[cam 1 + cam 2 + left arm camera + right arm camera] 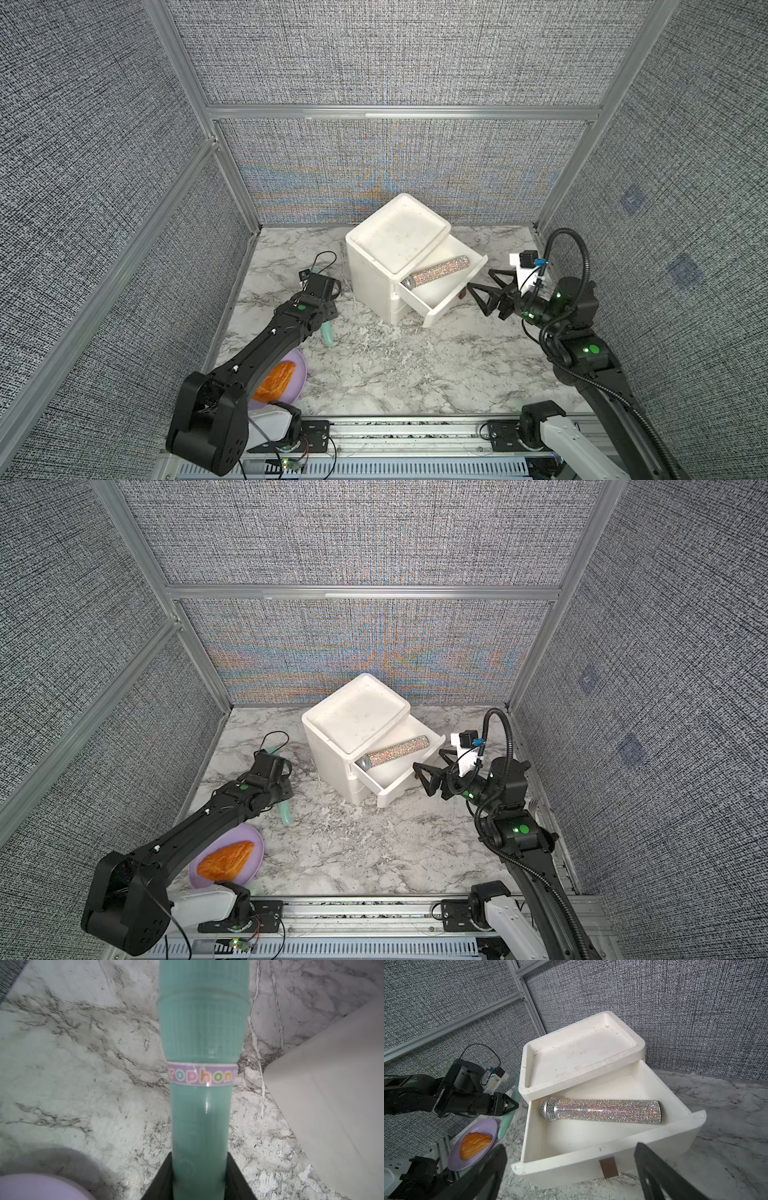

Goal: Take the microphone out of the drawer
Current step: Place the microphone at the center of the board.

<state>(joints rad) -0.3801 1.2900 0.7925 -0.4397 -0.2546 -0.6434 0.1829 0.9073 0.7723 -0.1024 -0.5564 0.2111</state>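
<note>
The surface (395, 374) is enclosed by fabric walls (395, 62) on its left, back and right edges. At the front left corner sits a purple plate (257, 856) carrying a pastry (226, 861). The left arm (187, 833) reaches from that corner over the plate toward the back, wrist bent downward. The left gripper (199, 1154) is clamped on a teal toy microphone (200, 1105), held near the left edge, between the plate and the cabinet (374, 270). Whether the toy's lower end touches the surface cannot be told. Open marble runs along the front edge from the plate to the front right corner. The white cabinet stands near the back edge, turned at an angle, with its drawer (566, 1165) pulled out toward the right edge. The glitter microphone (602, 1111) lies flat and diagonal inside the drawer, mesh head beside the cabinet, handle end toward the drawer front. The right gripper (479, 279), jaws wide apart and holding nothing, sits just beside the drawer front near its brown tab (609, 1167). The right arm (582, 353) rises from the front right corner along the right edge, elbow bent, forearm aimed left at the drawer.
</note>
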